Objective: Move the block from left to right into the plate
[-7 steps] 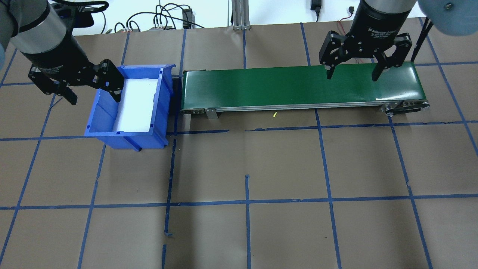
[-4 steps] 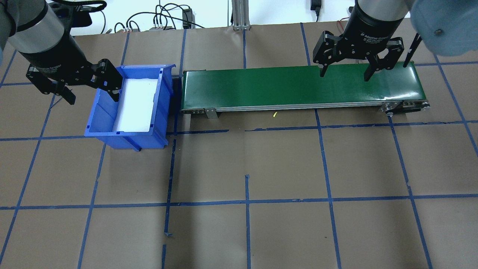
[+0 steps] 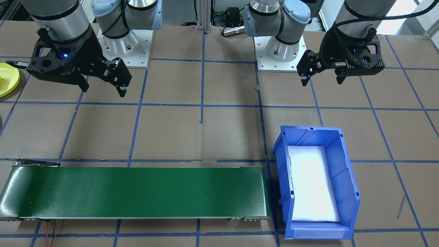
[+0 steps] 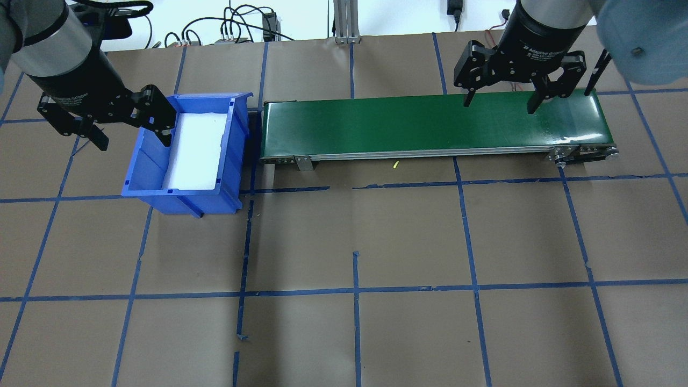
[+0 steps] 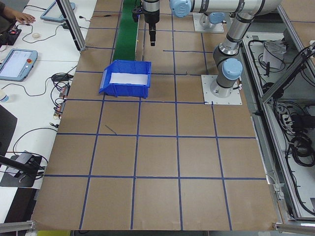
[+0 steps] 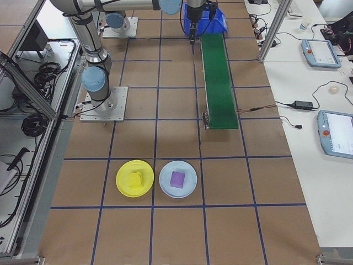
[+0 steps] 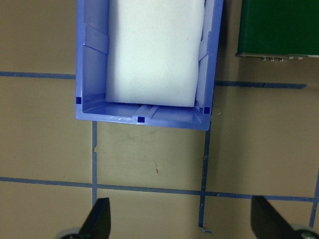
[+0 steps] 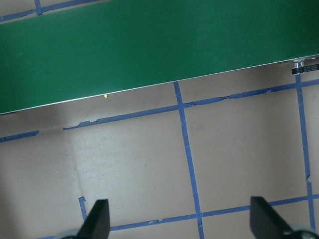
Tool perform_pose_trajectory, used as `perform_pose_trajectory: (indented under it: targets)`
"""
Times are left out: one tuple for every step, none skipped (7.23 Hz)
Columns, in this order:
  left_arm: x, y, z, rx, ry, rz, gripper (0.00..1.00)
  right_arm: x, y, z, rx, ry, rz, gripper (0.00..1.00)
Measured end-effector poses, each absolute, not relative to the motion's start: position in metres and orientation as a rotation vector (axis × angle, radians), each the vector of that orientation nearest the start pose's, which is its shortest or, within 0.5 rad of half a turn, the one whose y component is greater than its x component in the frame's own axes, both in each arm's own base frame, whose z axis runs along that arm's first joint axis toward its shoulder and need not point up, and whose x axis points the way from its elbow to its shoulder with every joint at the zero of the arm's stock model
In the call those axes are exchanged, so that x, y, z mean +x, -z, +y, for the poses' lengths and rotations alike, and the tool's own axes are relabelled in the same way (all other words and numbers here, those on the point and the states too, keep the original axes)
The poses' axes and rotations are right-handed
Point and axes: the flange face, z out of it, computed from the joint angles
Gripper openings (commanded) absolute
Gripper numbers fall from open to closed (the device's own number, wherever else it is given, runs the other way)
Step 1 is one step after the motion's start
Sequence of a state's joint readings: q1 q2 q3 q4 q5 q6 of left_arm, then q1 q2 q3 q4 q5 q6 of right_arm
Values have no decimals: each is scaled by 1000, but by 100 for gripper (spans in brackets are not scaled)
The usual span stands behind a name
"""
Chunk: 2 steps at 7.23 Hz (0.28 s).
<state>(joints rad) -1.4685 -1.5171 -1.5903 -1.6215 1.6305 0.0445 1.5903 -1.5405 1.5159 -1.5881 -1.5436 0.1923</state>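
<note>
Brown paper ruled with blue tape lines covers the table (image 4: pixel 376 242), on which a green conveyor belt (image 4: pixel 430 126) lies with a blue bin (image 4: pixel 185 188) just beside its one end; the bin holds a white foam liner (image 4: pixel 196 150). The left gripper (image 4: pixel 131 131) hangs above the bin's outer rim with its jaws spread and nothing between them; its wrist view looks down on the bin's near wall and on bare paper between the two fingertips (image 7: pixel 99 219). The right gripper (image 4: pixel 500 102) hovers over bare paper beside the belt, jaws likewise wide apart and empty. In the exterior right view, the yellow plate (image 6: pixel 134 178) rests on the table well apart from the belt, with a yellow block (image 6: pixel 135 179) lying in it. Just beside it stands a pale blue plate (image 6: pixel 178 179) carrying a purple block (image 6: pixel 177 178). Both plates are far from either gripper.
</note>
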Motion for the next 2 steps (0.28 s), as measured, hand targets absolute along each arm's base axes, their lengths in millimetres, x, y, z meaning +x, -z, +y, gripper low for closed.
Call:
perform_pose_trajectory:
  targets:
    - [-79,-499,-478,-88,-32,3082,100,145,-502,-506,269,60,3101,100]
    - [-79,-499,-478,-88,-32,3082,100,145,-501,-506,271,59,3102,100]
